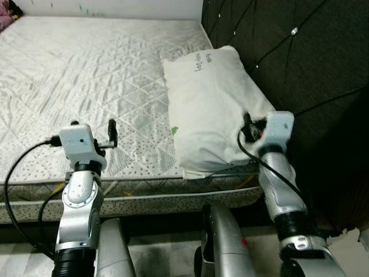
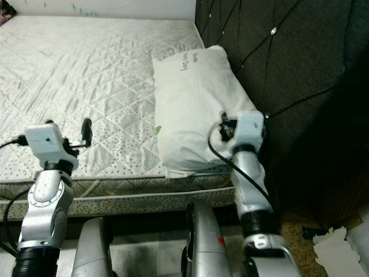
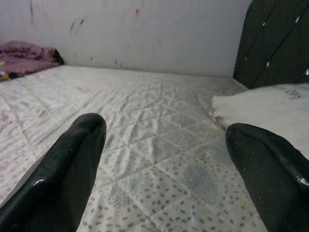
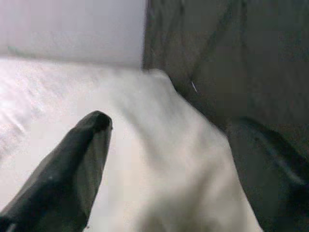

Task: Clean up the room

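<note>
Reaching over the pillow's near end, my right gripper (image 4: pixel 164 159) stands spread wide. That pillow (image 1: pixel 210 104) lies lengthwise along the headboard (image 1: pixel 300 75), well right of my wide-open left gripper (image 3: pixel 164 159).

The right gripper (image 4: pixel 169 164) is holding its two black fingers (image 4: pixel 72 164) spread wide apart, one at 8 o'clock and one at 4 o'clock. A white pillow (image 4: pixel 164 159) is lying between them, blurred. A dark padded headboard (image 4: pixel 227 63) is standing at 1 o'clock, a pale wall (image 4: pixel 72 24) at 11.
</note>
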